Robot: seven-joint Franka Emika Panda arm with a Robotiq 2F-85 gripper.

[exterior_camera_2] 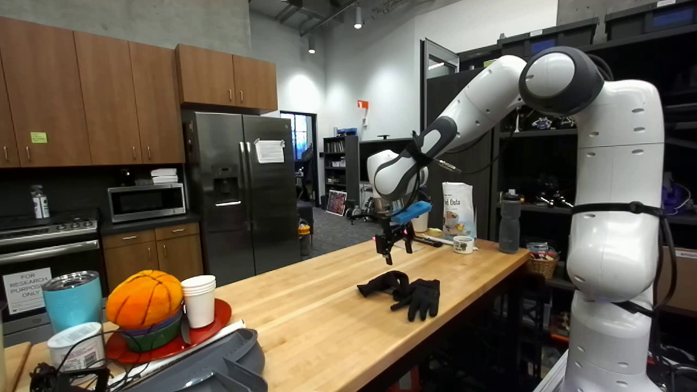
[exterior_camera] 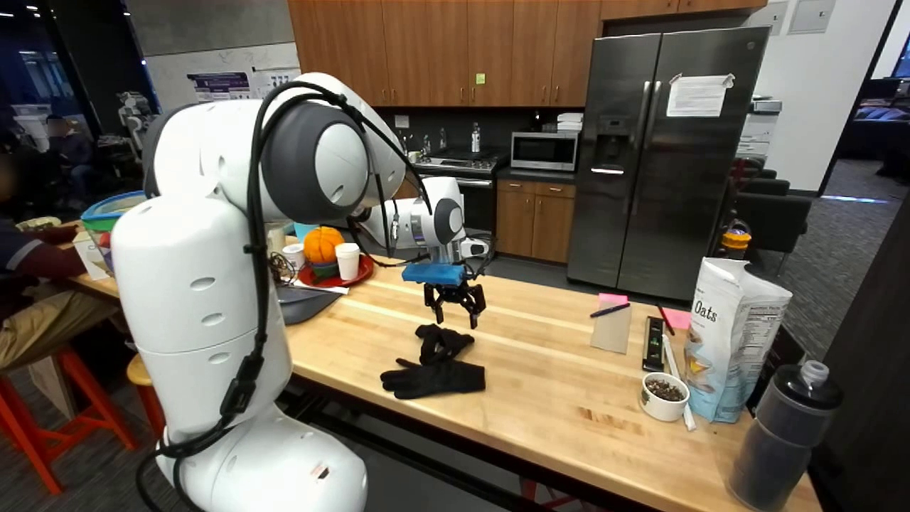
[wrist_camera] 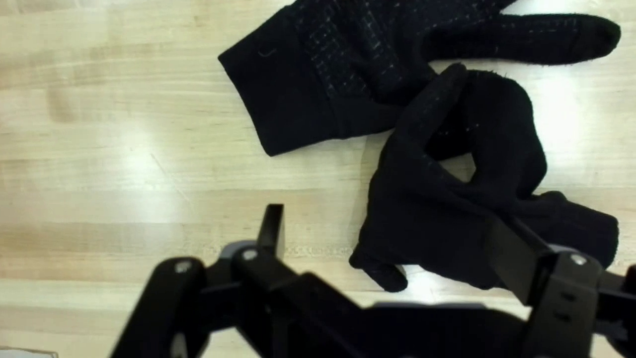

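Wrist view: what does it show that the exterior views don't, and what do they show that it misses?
Only the wrist view: the pale grid pattern and small curved mark on one black glove.
Only the exterior views: the oats bag, water bottle, refrigerator and white robot arm.
Shared by all: that glove, the folded black glove, the wooden table beneath them and the open gripper.

White glare patches on the tabletop [wrist_camera: 139, 179]
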